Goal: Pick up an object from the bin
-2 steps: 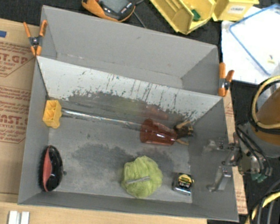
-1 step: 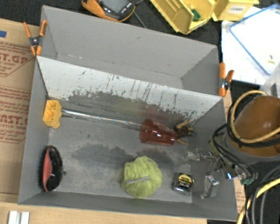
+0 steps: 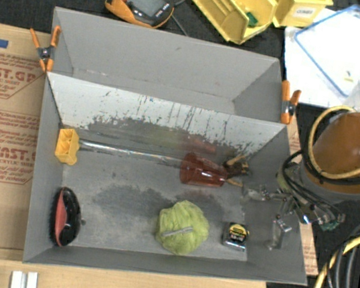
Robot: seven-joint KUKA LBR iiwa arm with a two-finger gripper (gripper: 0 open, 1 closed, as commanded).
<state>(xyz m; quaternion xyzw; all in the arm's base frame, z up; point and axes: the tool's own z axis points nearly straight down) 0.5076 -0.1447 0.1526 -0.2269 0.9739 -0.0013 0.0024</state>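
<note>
We judge the pick not yet made: the claw (image 3: pixel 279 229) hangs by the right wall of the bin (image 3: pixel 147 53) with nothing visibly in it, and we cannot tell whether it is open or closed. Nearest it, just to its left on the bin floor, lies a small black-and-yellow tape measure (image 3: pixel 236 235), with a green rounded lump (image 3: pixel 182 226) beyond. The tape measure's label is too small for us to read.

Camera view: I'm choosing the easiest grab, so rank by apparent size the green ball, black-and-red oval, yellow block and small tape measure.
1. green ball
2. black-and-red oval
3. yellow block and small tape measure: these look alike, so I leave them unranked.
</note>
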